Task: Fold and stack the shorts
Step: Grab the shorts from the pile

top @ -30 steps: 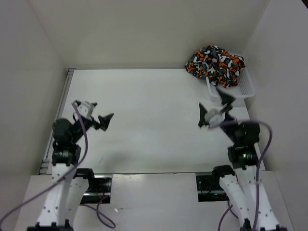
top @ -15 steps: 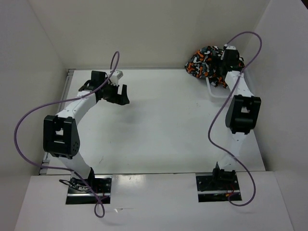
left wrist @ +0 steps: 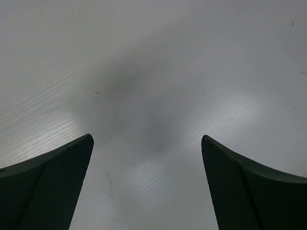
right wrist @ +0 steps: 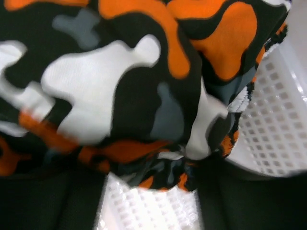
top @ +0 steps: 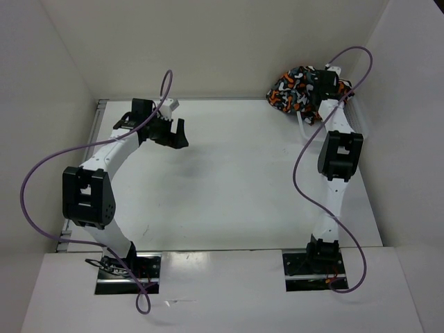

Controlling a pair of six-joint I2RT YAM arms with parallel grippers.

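Note:
The shorts [top: 293,87], printed in orange, black, white and grey blotches, lie heaped in a white mesh basket [top: 304,125] at the table's far right corner. My right gripper [top: 321,81] reaches down into the heap. In the right wrist view the shorts [right wrist: 120,91] fill the frame, and a gathered fold lies between the closing right gripper [right wrist: 151,170] fingers, above the basket mesh [right wrist: 273,120]. My left gripper [top: 179,136] hangs over bare table at the far left. Seen from the left wrist, the left gripper [left wrist: 147,139] is open with nothing between its fingers.
White walls enclose the table on the left, back and right. The basket stands close against the right wall. Purple cables loop off both arms. Faint scuff marks [left wrist: 110,184] show on the white tabletop under the left gripper.
Both arms have stretched out from their folded pose near the bases. The right gripper reached the heap in the basket and is closing on fabric. The left gripper stayed open.

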